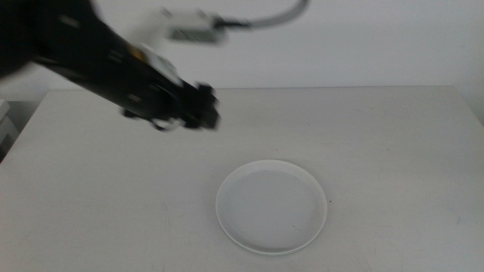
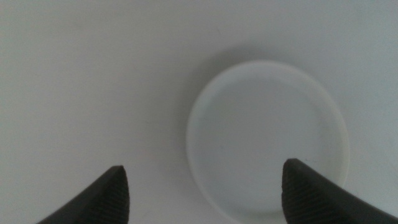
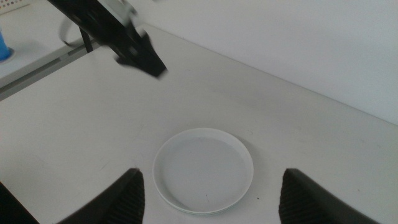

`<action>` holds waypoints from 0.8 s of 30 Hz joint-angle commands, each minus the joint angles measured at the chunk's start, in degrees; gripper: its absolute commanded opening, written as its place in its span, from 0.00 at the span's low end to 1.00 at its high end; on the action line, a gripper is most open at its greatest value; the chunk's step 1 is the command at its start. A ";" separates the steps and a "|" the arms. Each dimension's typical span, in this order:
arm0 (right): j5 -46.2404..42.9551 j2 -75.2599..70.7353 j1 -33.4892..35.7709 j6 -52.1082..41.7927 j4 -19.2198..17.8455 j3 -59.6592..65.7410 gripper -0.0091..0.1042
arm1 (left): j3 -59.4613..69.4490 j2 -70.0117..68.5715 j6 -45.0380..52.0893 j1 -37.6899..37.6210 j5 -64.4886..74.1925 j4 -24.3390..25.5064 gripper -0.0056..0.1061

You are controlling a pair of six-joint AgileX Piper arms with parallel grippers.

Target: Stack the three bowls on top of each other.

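A white bowl [image 1: 272, 205] sits at the table's middle front, and a second thin rim line shows under its near edge, as of a bowl nested beneath. No other bowl stands apart on the table. My left gripper [image 1: 206, 112] hangs in the air behind and to the left of the bowl, blurred. In the left wrist view the left gripper [image 2: 202, 173] is wide open with nothing in it, and the bowl [image 2: 267, 140] lies below. My right gripper [image 3: 211, 177] is open and empty too, high above the bowl [image 3: 203, 169]. It is outside the middle view.
The white table [image 1: 393, 143] runs to a pale wall at the back. The left arm [image 3: 99, 22] reaches in over the table's far left part. A blue object [image 3: 4, 45] stands on a side surface beyond the table.
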 commanded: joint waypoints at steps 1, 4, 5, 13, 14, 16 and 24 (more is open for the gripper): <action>-3.58 0.53 0.13 -0.67 0.73 -1.15 0.56 | -1.46 -6.35 -1.63 1.33 -0.33 1.30 0.78; -3.58 0.53 0.13 -0.60 0.67 -1.15 0.56 | -1.46 -11.30 -1.42 2.18 1.42 4.03 0.78; -3.58 0.53 0.13 -0.60 0.67 -1.15 0.56 | -1.46 -12.53 -1.42 2.18 2.24 5.37 0.78; -3.58 0.53 0.13 -0.60 0.68 -1.15 0.56 | -1.46 -21.01 -3.75 2.18 3.45 10.16 0.78; -3.58 0.53 0.13 -0.66 0.68 -1.15 0.56 | -1.46 -21.46 -3.75 2.18 3.15 10.27 0.78; -3.58 0.53 0.13 -0.66 0.68 -1.15 0.56 | -1.46 -22.11 -3.18 2.18 1.92 10.39 0.78; -3.58 0.53 0.13 -0.66 0.68 -1.15 0.56 | -1.46 -22.30 -3.16 2.06 -1.29 10.34 0.78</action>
